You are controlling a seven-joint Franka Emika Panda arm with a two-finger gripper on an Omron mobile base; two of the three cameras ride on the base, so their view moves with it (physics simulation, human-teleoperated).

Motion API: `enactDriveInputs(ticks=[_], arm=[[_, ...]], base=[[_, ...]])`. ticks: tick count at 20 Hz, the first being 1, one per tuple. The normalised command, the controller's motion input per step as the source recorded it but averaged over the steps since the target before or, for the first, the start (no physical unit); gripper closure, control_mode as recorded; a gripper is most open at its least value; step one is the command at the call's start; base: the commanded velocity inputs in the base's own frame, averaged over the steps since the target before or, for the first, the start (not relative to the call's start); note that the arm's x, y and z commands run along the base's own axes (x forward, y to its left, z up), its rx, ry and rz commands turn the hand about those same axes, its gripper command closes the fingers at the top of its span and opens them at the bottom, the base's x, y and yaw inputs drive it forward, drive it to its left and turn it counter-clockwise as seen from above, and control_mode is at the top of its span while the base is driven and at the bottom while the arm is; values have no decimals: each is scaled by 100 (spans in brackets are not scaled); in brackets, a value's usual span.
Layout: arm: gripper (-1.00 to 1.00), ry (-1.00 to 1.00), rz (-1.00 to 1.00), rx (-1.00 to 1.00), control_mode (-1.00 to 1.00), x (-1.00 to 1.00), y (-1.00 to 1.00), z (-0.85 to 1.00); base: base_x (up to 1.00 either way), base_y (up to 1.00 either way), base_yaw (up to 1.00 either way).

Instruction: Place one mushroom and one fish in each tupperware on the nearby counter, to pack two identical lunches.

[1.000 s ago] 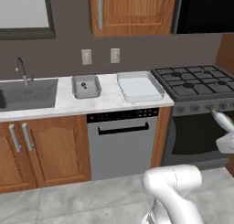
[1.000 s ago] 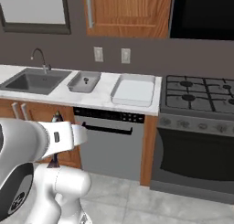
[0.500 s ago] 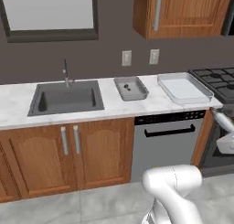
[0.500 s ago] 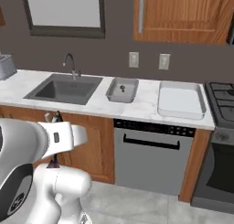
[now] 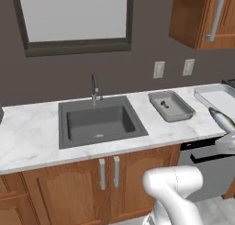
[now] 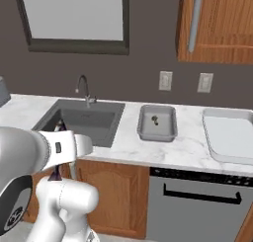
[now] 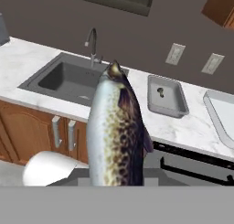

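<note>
Wooden cupboard doors [image 7: 61,131] are closest, low down in front of the gripper [image 5: 226,136]. The gripper is closed on a spotted fish [image 7: 114,131] and holds it standing up.

Past the fish is the white counter [image 7: 183,127]. The small dark tub [image 7: 167,97] sits on it, ahead and a bit right of the gripper. A tiny thing [image 7: 160,91] lies inside, maybe a mushroom; it is too small to tell. The big pale tub [image 7: 224,113] is further right. The sink [image 7: 68,79] is ahead to the left, with the window [image 5: 73,15] behind it.

A moment ago the stove was in view. Now it is gone, because the robot rolled sideways. The tubs did not move. I think the fish goes in a tub next, with a reach to the right.
</note>
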Motion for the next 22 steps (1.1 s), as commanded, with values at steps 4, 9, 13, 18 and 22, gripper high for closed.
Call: enactDriveInputs(ticks=[4,9,13,18,22], arm=[[100,0,0,0,100,0,0,0],[100,0,0,0,100,0,0,0],[100,0,0,0,100,0,0,0],[100,0,0,0,100,0,0,0],[100,0,0,0,100,0,0,0]], base=[[71,-5,-19],[33,-35,-18],[58,-8,-14],[80,-6,-10],[100,-5,-1]])
